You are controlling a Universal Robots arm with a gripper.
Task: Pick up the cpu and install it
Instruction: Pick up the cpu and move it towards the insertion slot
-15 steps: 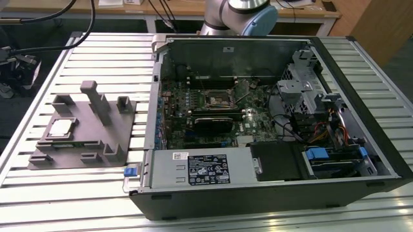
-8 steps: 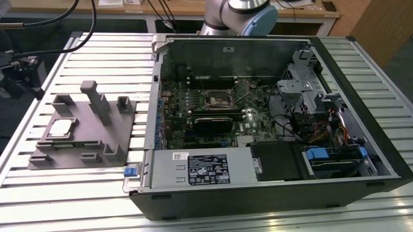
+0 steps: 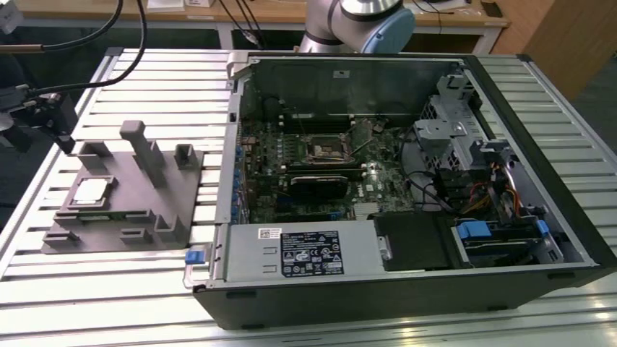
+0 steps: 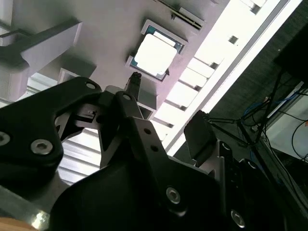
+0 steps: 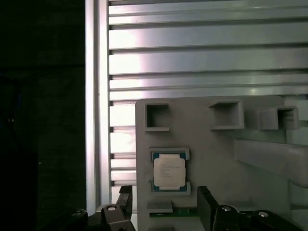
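At the exterior view's left, the small flat square silvery-topped cpu [image 3: 89,190] is seated in the grey plastic fixture [image 3: 140,206]; the black gripper [image 5: 164,199] is held open near it, empty.

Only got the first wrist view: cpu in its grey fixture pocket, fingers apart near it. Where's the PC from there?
Observer: The open computer case lies on the slatted table, just to the exterior view's right of the grey fixture that holds the cpu.
Operator: Socket free?
Observer: The socket on the motherboard is dark inside its frame, with no silvery chip in it.
Operator: Where's the arm coming from?
Observer: The arm stands behind the case's far wall.
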